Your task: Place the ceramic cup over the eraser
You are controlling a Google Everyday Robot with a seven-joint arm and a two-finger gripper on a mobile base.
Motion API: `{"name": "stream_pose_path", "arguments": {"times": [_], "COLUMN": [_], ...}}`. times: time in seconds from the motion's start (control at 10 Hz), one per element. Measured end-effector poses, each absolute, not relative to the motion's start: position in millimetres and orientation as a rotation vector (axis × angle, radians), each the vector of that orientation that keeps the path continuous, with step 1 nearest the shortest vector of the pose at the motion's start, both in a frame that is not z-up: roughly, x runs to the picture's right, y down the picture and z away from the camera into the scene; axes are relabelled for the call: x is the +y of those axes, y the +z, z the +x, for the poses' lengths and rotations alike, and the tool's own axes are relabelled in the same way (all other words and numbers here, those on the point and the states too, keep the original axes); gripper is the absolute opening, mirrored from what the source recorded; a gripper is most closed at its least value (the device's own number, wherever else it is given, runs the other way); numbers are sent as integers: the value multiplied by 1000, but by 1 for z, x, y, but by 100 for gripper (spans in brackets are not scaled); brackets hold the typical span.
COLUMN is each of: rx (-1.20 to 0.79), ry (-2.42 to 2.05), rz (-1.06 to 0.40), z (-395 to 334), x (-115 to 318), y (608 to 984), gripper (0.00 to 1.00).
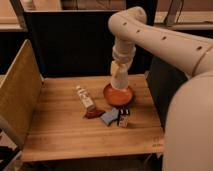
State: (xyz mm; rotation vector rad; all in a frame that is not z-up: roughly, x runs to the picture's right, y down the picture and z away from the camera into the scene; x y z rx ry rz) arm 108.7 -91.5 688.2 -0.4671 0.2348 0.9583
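Gripper [118, 74] hangs above orange-red bowl [118, 96], jaws clenched on ceramic cup [120, 83]. Eraser [124, 119] lies on desk [60, 130], just in front of bowl.

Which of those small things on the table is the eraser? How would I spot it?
Start at the wooden table and find the orange-red bowl under the gripper. Just in front of it sits the eraser: a small near-black block with pale markings, beside the flat blue piece.
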Motion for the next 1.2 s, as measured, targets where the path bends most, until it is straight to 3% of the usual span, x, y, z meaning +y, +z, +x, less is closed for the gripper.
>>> {"name": "stream_pose_path", "arguments": {"times": [0.4, 1.2], "rx": [200, 234], "ry": [1058, 840], "rz": [-469, -456], "z": [162, 143], "x": [-57, 15], "y": [659, 620], "gripper": [0, 0]}}
